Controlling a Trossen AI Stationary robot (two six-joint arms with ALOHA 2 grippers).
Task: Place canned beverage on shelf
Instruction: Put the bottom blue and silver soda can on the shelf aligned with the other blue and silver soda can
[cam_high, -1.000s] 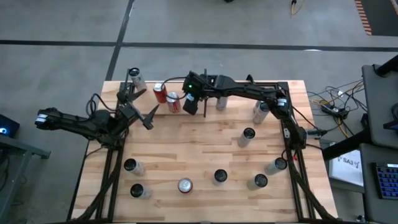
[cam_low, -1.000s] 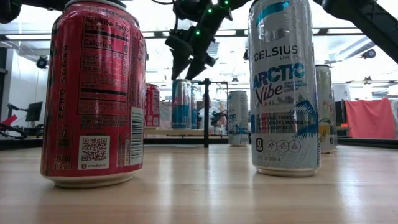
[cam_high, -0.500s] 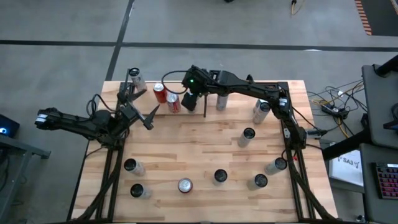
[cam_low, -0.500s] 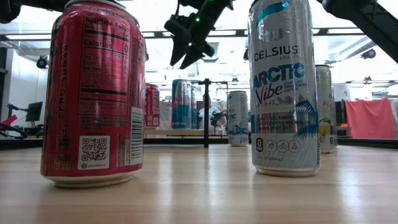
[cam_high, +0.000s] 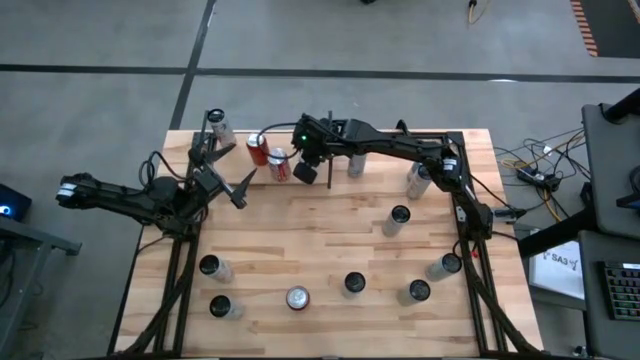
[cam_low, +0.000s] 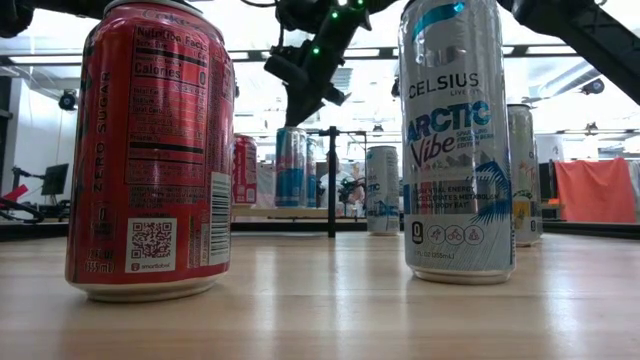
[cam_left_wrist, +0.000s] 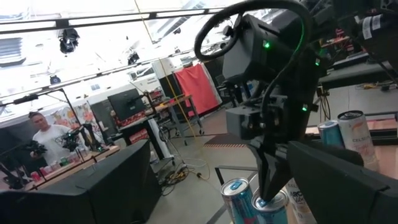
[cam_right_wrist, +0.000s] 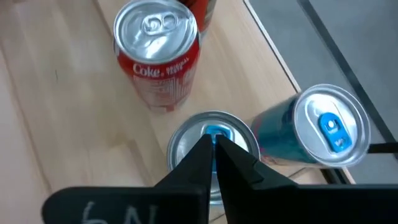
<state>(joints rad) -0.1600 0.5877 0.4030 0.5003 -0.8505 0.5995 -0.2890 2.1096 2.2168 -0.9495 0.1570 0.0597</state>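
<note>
Right gripper (cam_right_wrist: 214, 144) is hovering with its fingers pressed together right over the top of a silver-blue can (cam_right_wrist: 211, 152), fingertips sitting at the blue tab, not wrapped around the body. Just beside it, a Coke can (cam_right_wrist: 158, 53) on one side and a second blue can (cam_right_wrist: 317, 127) on the other, all standing on the shelf (cam_right_wrist: 74, 124), so that can looks already placed. If it's nudging the can, I'd say press gently and straight down, since the neighbours are crowding close and a sideways push could tip one. Left gripper (cam_high: 222, 170) is waiting well off to the side, fingers spread, holding nothing.
</note>
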